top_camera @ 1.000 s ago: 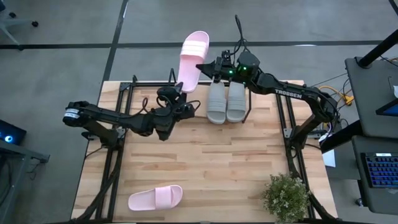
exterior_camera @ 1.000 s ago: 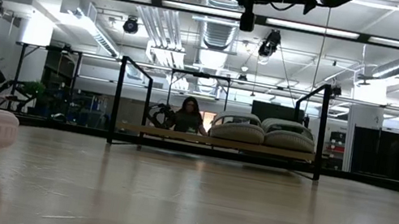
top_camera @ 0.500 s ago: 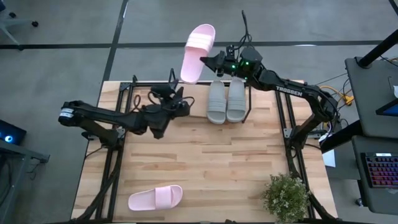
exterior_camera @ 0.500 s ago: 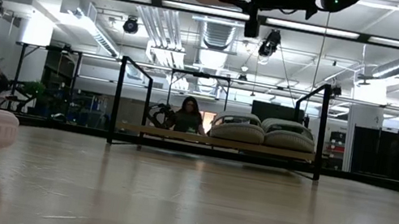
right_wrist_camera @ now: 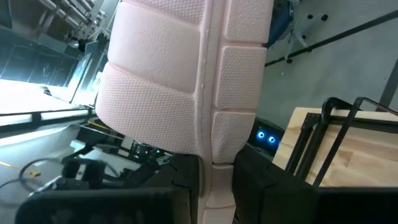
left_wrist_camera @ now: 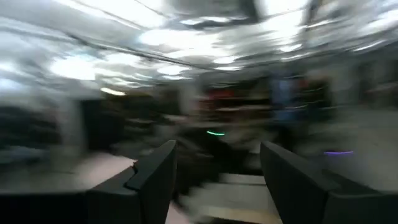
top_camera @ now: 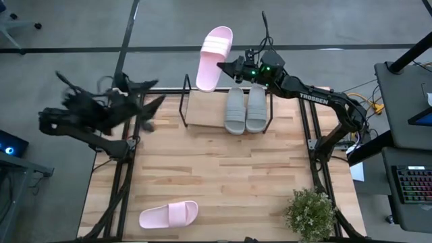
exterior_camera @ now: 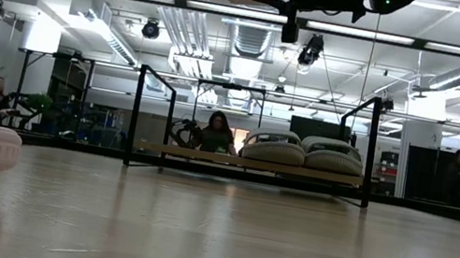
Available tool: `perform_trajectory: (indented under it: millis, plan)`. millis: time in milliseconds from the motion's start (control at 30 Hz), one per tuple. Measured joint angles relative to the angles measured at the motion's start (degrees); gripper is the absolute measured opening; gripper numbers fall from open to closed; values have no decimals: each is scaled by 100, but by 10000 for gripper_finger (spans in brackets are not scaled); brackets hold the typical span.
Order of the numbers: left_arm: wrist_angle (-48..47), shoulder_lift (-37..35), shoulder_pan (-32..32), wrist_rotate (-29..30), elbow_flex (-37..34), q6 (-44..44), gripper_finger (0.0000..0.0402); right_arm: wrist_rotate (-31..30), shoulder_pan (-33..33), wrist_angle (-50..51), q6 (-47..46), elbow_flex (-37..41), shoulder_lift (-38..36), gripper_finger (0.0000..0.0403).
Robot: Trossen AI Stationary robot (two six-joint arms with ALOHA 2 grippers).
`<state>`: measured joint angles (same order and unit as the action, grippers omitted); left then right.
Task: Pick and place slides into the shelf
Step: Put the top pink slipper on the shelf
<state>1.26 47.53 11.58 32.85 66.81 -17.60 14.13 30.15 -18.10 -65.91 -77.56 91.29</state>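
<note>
Left hand (top_camera: 145, 108) blurred, fingers apart, at the desk's (top_camera: 216, 175) far left corner; right hand (top_camera: 229, 67) clamping a pink slide (top_camera: 213, 48) beyond the shelf (top_camera: 202, 111).

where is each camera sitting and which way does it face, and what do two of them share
High: overhead, facing down on both arms, shelf, grey slides.
Low: tabletop height, facing the shelf; right arm overhead.
Left wrist: blurred room past open left end effector.
Right wrist: right end effector gripping pink slide.
Shared: high and right wrist both show that slide.
</note>
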Motion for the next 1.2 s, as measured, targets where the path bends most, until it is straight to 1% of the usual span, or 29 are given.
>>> perform_trajectory:
  millis: [33,67,167,233,333,400,467,533,633,700,767,867,933,1000,1100,1200]
  plan:
    - [-443,-78,-70,-391,-2,433,215,-1,0,1,-2,0,0,53]
    - [-881,-106,-108,-497,-9,746,215,0,1,0,-2,0,0,53]
    - [-2310,-94,-89,-221,-20,1705,215,0,2,4,-2,0,0,53]
    - [-3416,99,-71,-233,-65,2263,215,1,2,13,-2,0,0,53]
    - [-4304,356,-59,-9,-78,2546,215,0,4,32,-4,0,0,53]
    - [-4753,488,-44,-8,-215,2622,215,0,4,37,3,0,0,53]
    - [-4610,375,-33,25,-350,2622,215,-4,4,35,13,0,0,53]
    - [-4680,235,-27,69,-695,2622,215,-4,6,35,17,0,0,53]
    - [-4232,-90,-27,140,-1156,2676,215,-7,7,30,37,0,0,53]
    - [-4279,-302,-27,212,-1491,2734,215,-7,16,30,50,0,0,53]
    - [-4334,-607,-27,289,-1678,2770,215,-11,17,32,57,0,0,53]
    - [-4817,-1013,-28,497,-1868,2751,215,-17,22,29,60,0,0,53]
    - [-4620,-1100,-34,676,-1926,2535,215,-19,24,31,60,0,0,53]
    - [-4092,-1024,-29,679,-1950,1954,215,-19,24,32,59,0,0,53]
    - [-3221,-472,-27,888,-1930,872,215,-20,24,73,55,2,0,53]
    - [-2739,172,-29,1695,-1945,195,215,-70,26,171,37,4,0,53]
